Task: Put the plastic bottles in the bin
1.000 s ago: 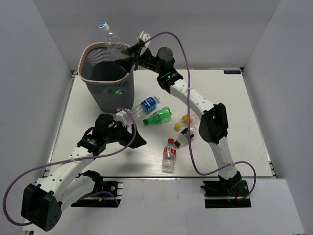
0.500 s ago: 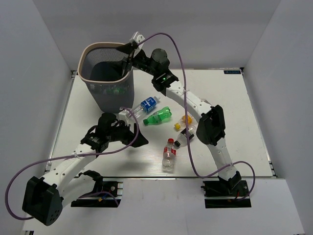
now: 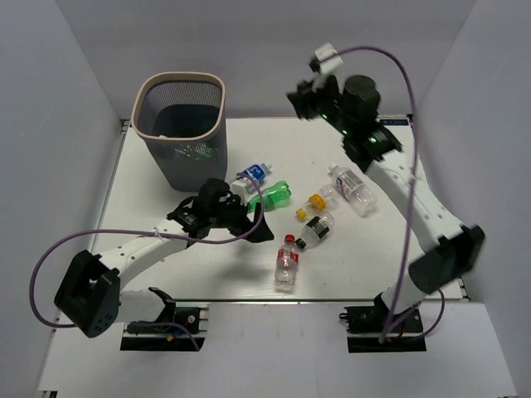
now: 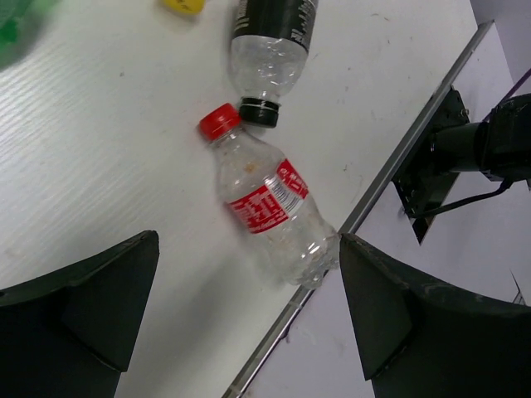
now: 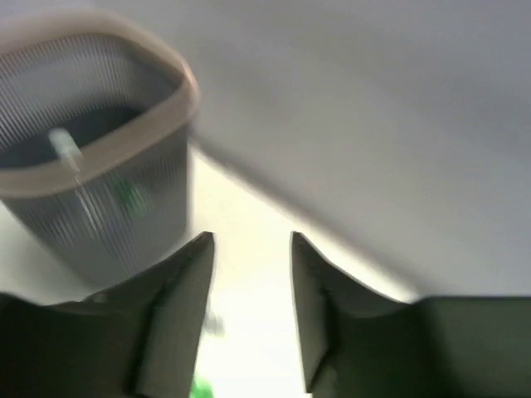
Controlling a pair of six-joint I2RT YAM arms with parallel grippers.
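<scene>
The bin (image 3: pixel 137 116) stands at the table's far left; its rim (image 5: pixel 170 104) also shows blurred in the right wrist view, with a clear bottle (image 5: pixel 70 157) and something green inside. Loose bottles lie mid-table: blue-labelled (image 3: pixel 254 174), green (image 3: pixel 272 195), yellow-capped (image 3: pixel 319 199), black-labelled (image 3: pixel 315 228), red-labelled (image 3: pixel 287 261) and another clear one (image 3: pixel 353 186). My left gripper (image 3: pixel 253 222) hangs open just left of the red-labelled bottle (image 4: pixel 270 203), which lies ahead of its spread fingers (image 4: pixel 108 298). My right gripper (image 3: pixel 299 98) is raised right of the bin, open, nothing between its fingers (image 5: pixel 182 282).
In the left wrist view the black-labelled bottle (image 4: pixel 274 41) lies cap to cap with the red-labelled one, whose base reaches the table's front metal edge (image 4: pixel 365 207). White walls enclose the table on three sides. The right arm's purple cable loops over the right half.
The right gripper let a blue-capped bottle go into the bin, then swung up and right, away from the rim. The left gripper moved right toward the red-labelled bottle.
</scene>
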